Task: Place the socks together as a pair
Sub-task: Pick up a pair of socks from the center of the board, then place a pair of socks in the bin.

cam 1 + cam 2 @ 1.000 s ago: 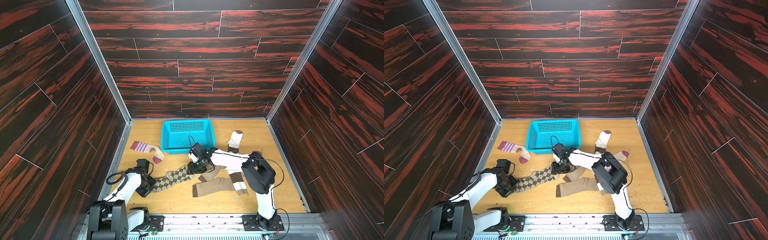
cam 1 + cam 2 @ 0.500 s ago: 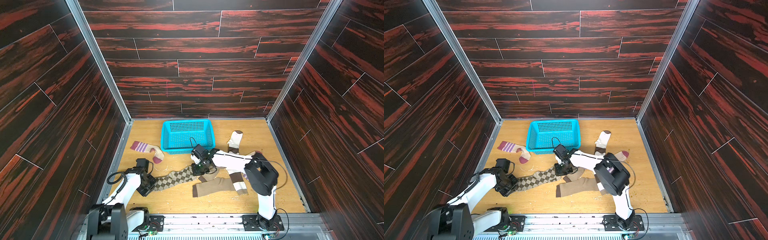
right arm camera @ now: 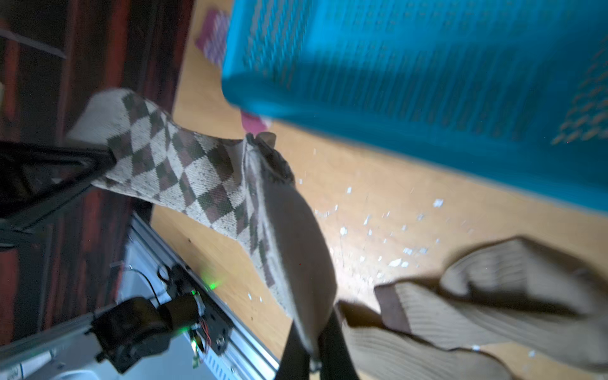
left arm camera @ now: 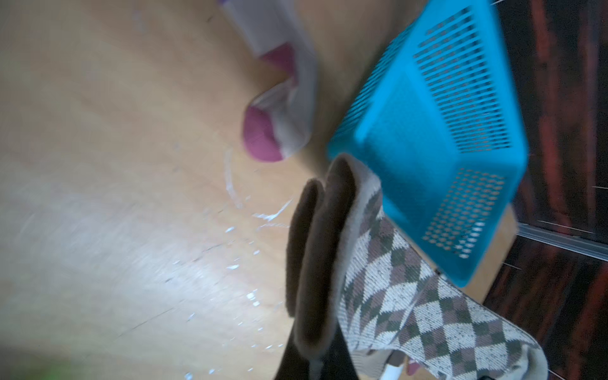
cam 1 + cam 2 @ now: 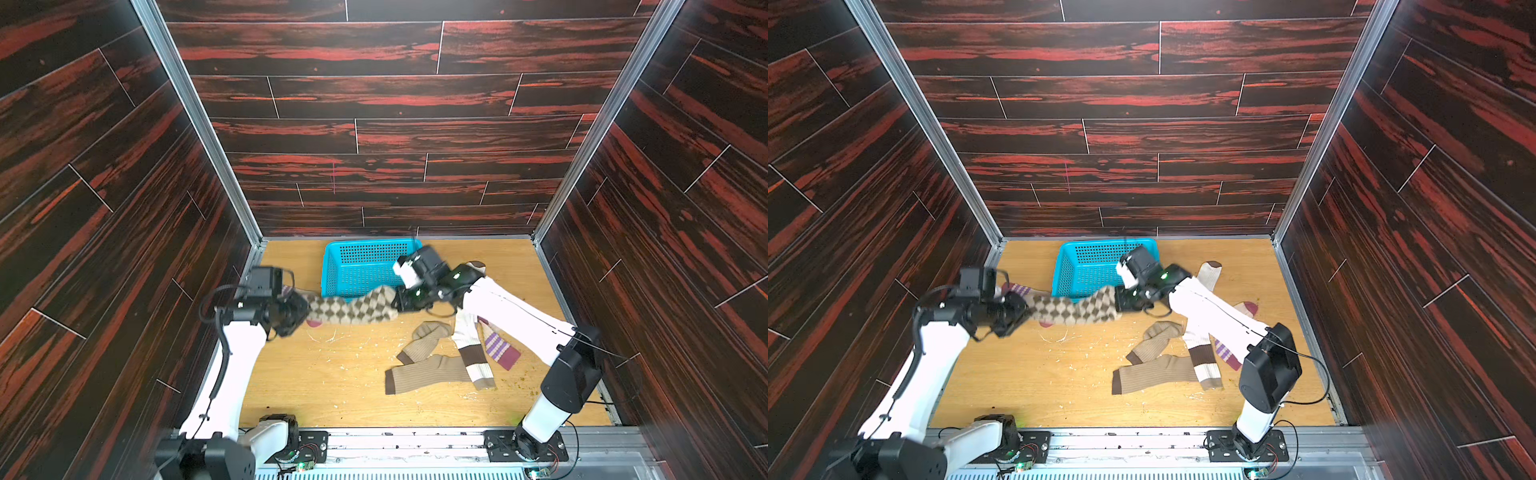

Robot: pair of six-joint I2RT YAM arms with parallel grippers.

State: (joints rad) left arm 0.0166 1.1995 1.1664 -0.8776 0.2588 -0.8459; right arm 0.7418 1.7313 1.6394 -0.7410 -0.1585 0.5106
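2 hands clamped on argyle socks (image 5: 353,308): left hand (image 5: 300,312) at cuff end, right hand (image 5: 400,300) at toe end; socks stretched above worktop (image 5: 332,382), just near of blue basket (image 5: 357,270).

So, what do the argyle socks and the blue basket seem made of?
Argyle socks: knitted fabric, matte; speckled stitch texture shows, and they sag limply. Blue basket: likely moulded plastic, smooth, slightly shiny; rigid walls pierced by regular slots.
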